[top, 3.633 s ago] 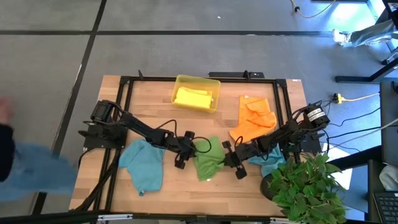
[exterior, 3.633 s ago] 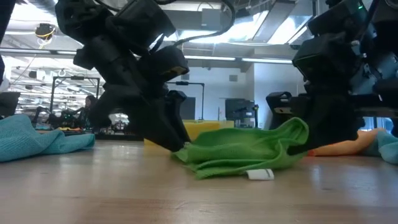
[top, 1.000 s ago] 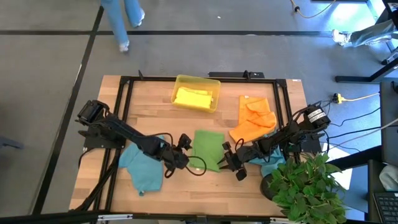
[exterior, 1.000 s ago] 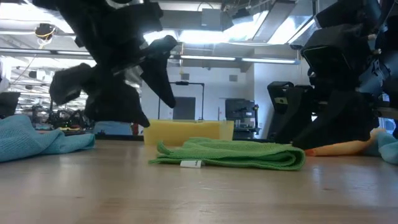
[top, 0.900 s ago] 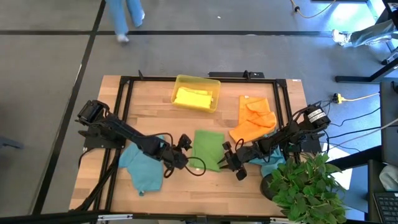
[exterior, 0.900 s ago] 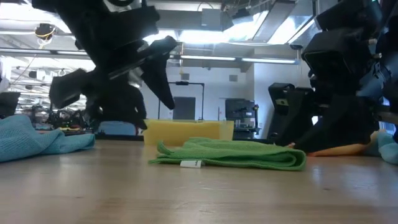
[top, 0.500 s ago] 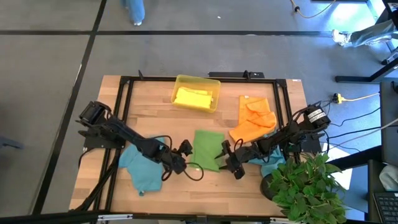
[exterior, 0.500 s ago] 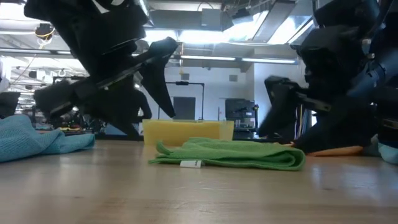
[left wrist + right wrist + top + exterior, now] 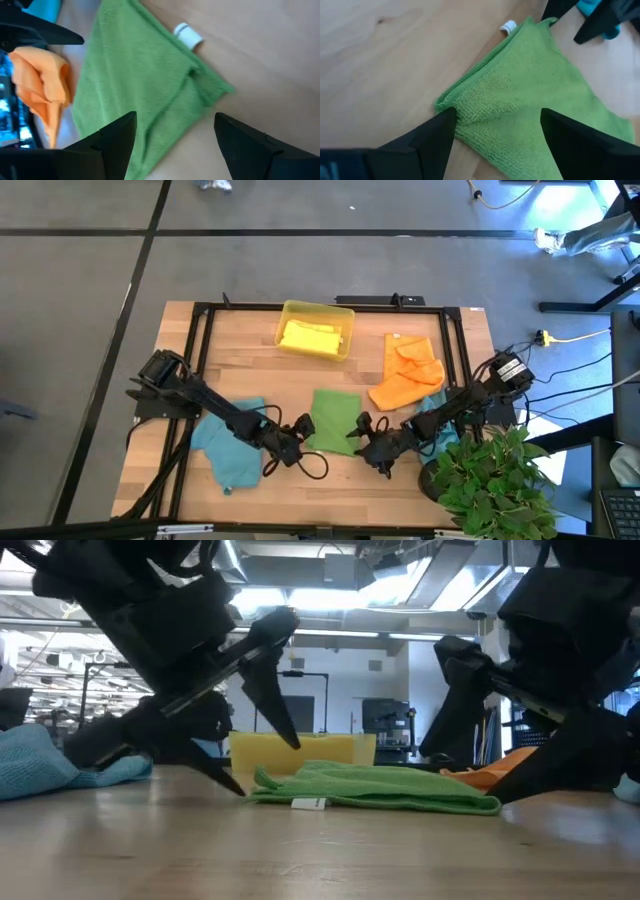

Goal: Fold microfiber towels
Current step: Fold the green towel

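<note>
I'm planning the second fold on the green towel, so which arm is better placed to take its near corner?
Roughly even, slightly the right: right gripper and left gripper both stand open at the green towel's near corners, the right one closer over its corner.

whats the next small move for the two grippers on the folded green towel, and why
Probably lower and close only the right on its near corner, the left staying open. The soft green microfiber towel lies flat, folded once, on the wooden table. The left gripper and right gripper sit open at its near corners, one per side, holding nothing; another fold seems due.
</note>
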`<action>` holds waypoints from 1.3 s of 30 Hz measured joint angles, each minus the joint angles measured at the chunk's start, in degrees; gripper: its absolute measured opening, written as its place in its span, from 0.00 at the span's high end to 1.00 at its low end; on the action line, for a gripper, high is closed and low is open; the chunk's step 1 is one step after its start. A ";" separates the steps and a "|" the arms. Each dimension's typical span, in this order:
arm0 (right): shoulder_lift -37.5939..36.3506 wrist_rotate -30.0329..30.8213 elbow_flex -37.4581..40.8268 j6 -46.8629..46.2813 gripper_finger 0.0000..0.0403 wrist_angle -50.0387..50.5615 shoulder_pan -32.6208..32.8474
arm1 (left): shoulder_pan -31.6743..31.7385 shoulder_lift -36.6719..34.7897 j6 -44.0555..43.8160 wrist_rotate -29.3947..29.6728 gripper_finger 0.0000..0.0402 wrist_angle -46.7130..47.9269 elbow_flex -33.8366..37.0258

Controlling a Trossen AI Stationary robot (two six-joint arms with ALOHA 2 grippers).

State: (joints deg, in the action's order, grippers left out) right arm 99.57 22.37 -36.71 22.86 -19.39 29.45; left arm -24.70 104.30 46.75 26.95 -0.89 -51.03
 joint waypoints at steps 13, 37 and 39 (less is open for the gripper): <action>-1.26 5.03 -5.79 -1.46 0.34 4.82 0.85 | 2.00 0.16 1.93 -2.53 0.36 -3.59 0.02; -14.97 -0.90 11.74 -12.09 0.45 4.62 1.73 | 2.77 4.72 1.39 -5.45 0.44 -9.20 -0.06; -14.62 -1.05 11.15 -10.62 0.45 3.43 2.46 | 2.77 4.77 0.21 -5.45 0.46 -9.64 -0.04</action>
State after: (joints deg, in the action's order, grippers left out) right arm 84.95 21.32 -25.56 12.24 -15.97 31.91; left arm -21.93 109.08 46.97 21.50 -10.53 -51.07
